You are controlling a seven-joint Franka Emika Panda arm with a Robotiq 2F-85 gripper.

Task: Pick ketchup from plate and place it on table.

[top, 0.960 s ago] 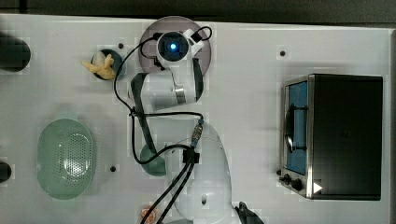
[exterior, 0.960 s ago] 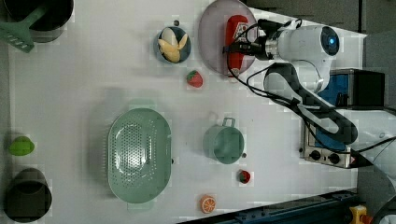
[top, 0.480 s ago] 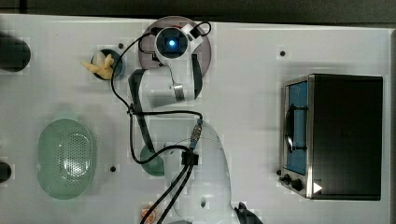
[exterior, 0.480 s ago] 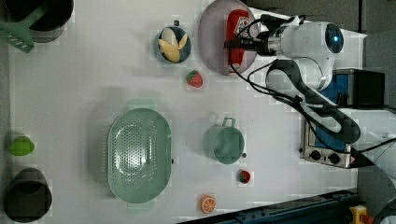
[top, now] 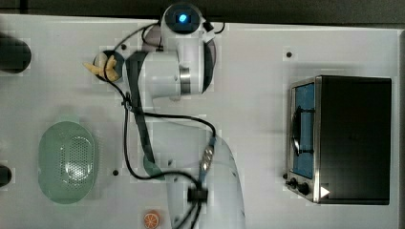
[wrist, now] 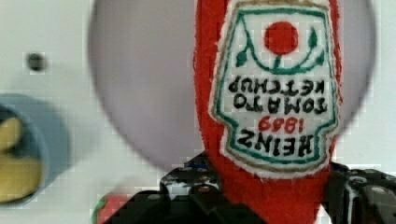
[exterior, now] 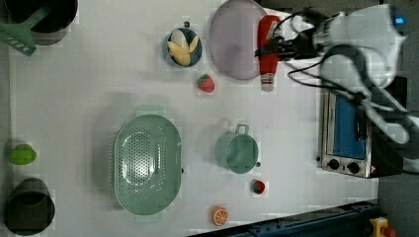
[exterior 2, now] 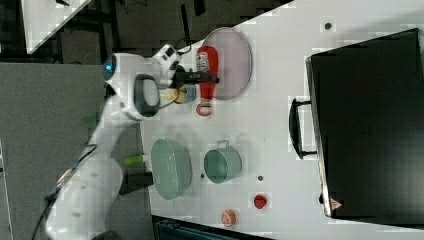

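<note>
The robot's hand (exterior: 274, 48) is clamped on the Heinz ketchup bottle (exterior: 267, 52), its fingers gripping the bottle's lower body. The grasp looks done and the bottle appears lifted, hanging over the lilac plate (exterior: 232, 44) and the white desk (exterior: 291, 128) beside it. Just off the plate's near left side lies a strawberry (exterior: 205, 83). Setting the ketchup on the desk remains.

ketchup bottle (exterior: 268, 52): one
plate (exterior: 232, 42): one
mint basket (exterior: 147, 164): one
teal pot (exterior: 237, 152): one
strawberries (exterior: 205, 83): two
orange half (exterior: 220, 216): one
toaster oven (exterior: 348, 133): one
</note>
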